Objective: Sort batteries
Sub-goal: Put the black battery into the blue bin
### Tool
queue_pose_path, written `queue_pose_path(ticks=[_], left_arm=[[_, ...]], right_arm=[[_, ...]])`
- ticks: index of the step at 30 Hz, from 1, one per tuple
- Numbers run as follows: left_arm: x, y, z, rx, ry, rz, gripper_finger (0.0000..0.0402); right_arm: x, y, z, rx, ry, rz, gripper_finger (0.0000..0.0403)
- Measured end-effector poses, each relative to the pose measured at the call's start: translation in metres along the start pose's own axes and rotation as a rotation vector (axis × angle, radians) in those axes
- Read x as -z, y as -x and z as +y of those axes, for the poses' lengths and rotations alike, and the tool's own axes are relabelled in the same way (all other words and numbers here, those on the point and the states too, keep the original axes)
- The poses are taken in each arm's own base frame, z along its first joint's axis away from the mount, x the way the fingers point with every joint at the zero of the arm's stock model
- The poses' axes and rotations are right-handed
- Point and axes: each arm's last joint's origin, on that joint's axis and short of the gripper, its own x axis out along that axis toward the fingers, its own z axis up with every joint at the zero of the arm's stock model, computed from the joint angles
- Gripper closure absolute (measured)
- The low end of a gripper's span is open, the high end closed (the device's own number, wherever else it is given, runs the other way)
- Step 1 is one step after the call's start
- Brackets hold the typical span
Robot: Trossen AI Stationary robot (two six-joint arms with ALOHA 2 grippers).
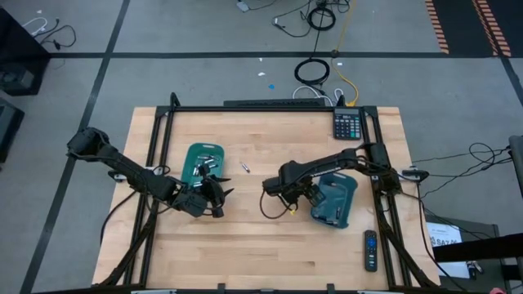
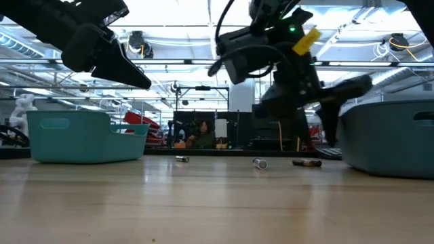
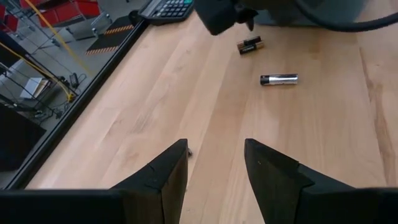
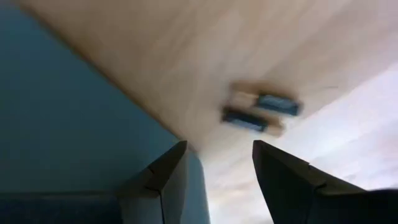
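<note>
My left gripper (image 1: 217, 198) (image 3: 214, 162) is open and empty above the bare wood, just near of the left teal tray (image 1: 203, 162). My right gripper (image 1: 299, 196) (image 4: 217, 165) is open and empty, hanging beside the left wall of the right teal tray (image 1: 335, 201) (image 4: 68, 118). Two dark batteries (image 4: 260, 112) lie side by side on the wood beyond its fingers. A silvery battery (image 3: 278, 79) and a dark battery (image 3: 250, 45) lie on the table past my left gripper. One battery (image 1: 244, 168) lies on the wood between the trays. The low view shows three batteries on the table (image 2: 260, 163).
A calculator (image 1: 347, 124) sits at the table's far right and a black remote (image 1: 370, 249) at the near right. The left tray holds several batteries (image 1: 206, 167). The middle and near part of the table (image 1: 261, 245) is bare wood.
</note>
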Motion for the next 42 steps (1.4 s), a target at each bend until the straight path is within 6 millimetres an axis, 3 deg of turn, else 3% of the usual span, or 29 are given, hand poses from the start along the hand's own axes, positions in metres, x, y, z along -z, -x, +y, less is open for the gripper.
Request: queue_pose_path(ticks=[6, 9, 15, 27, 36, 42], left_arm=[[0.000, 0.000, 0.000, 0.000, 0.001, -0.001, 0.0233], [0.000, 0.000, 0.000, 0.000, 0.003, -0.001, 0.0233], [0.000, 0.000, 0.000, 0.007, -0.001, 0.001, 0.0233], [0.000, 0.000, 0.000, 0.007, 0.002, 0.005, 0.0233], [0.002, 0.000, 0.000, 0.019, -0.013, 0.018, 0.0233], [0.003, 0.000, 0.000, 0.035, -0.016, 0.029, 0.0233]], right_arm=[[-0.003, -0.003, -0.002, 0.073, -0.031, -0.002, 0.0232], [-0.003, -0.004, -0.010, 0.062, -0.201, -0.053, 0.0232], [0.005, -0.007, -0.026, -0.167, -0.650, -0.141, 0.0232], [0.012, -0.010, -0.046, -0.264, -0.984, -0.207, 0.0232], [0.018, -0.012, -0.054, -0.291, -1.119, -0.201, 0.0234], [0.021, -0.028, -0.053, -0.304, -1.135, -0.172, 0.0267]])
